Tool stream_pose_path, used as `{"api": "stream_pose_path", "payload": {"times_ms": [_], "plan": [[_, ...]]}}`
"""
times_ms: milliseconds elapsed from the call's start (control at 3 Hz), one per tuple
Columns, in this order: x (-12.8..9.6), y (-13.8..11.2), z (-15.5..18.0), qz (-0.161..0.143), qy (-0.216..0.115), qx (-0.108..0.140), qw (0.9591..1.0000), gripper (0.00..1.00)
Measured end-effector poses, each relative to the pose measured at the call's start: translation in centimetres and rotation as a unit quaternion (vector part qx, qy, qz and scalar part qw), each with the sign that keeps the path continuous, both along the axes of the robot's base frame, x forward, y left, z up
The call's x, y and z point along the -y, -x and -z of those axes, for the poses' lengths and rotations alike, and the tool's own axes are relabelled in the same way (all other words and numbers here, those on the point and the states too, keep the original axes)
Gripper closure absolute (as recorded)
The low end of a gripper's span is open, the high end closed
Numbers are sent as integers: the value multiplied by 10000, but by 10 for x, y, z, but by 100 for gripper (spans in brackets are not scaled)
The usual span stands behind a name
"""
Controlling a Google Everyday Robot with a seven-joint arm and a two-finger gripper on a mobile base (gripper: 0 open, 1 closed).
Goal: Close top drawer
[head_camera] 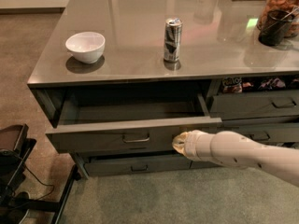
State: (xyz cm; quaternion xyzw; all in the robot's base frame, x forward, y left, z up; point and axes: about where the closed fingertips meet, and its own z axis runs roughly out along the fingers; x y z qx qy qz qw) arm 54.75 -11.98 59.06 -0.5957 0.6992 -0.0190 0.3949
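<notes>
The top drawer [93,135] is a wide dark grey drawer, pulled partly out of the left stack under the counter. Its flat front carries a small metal loop handle [136,138] at the middle, and a strip of its shallow grey inside shows behind. My gripper [178,143] comes in from the right on a white arm [243,153]. Its tip rests against the drawer front, right of the handle.
A white bowl [85,46] and a drink can [172,40] stand on the glossy counter [140,13]. A dark cup [274,26] stands at the back right. Another grey drawer [135,164] lies below, and a neighbouring stack [254,104] is at right. Black equipment [14,148] sits low at left.
</notes>
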Motion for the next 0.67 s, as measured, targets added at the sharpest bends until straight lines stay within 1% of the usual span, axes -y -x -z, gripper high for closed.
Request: {"api": "stream_pose_path", "payload": {"times_ms": [667], "plan": [[-1, -50, 10, -8, 171, -22, 9999, 100]]}}
